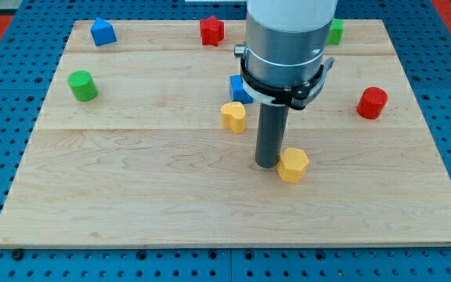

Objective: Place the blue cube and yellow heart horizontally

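The blue cube (239, 88) sits near the board's middle, partly hidden behind the arm's grey body. The yellow heart (233, 116) lies just below and left of it, almost touching. My tip (268, 164) rests on the board below and to the right of the heart, and touches the left side of a yellow hexagonal block (294, 165). The rod rises from the tip into the large grey arm at the view's top.
A blue house-shaped block (102, 32) sits at top left, a green cylinder (82, 85) at left, a red star (211, 30) at top middle, a green block (335, 31) partly hidden at top right, a red cylinder (372, 103) at right. The wooden board (131, 196) lies on blue pegboard.
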